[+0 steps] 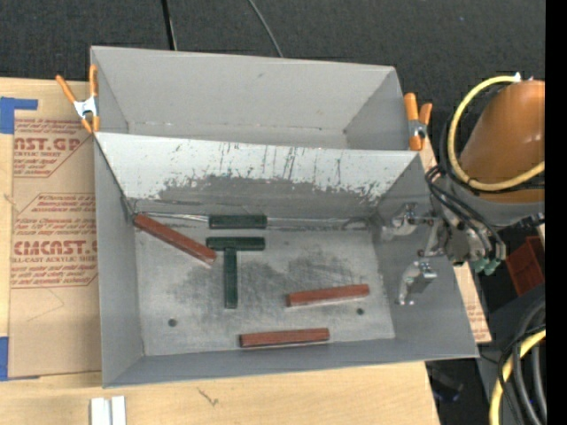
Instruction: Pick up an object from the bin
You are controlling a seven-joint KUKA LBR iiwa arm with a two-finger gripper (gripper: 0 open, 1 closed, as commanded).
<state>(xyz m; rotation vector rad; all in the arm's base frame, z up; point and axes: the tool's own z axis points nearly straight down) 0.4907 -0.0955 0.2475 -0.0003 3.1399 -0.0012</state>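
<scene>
Hanging over the sloped right wall of the bin (248, 96), the gripper (407, 253) has its two fingers (412, 286) spread apart, one toward the top of the frame and one toward the bottom. The closest thing to it is a red-brown bar (328, 297) lying flat on the floor just to its left, slightly tilted and clear of the fingers. A second one, the lower bar (283, 337), lies along the bottom edge of the floor. A third, the slanted bar (174, 238), is over at the left. Dark green sticks (230, 277) sit left of centre: two short ones lie side by side, and a longer one below them makes a rough T.
</scene>
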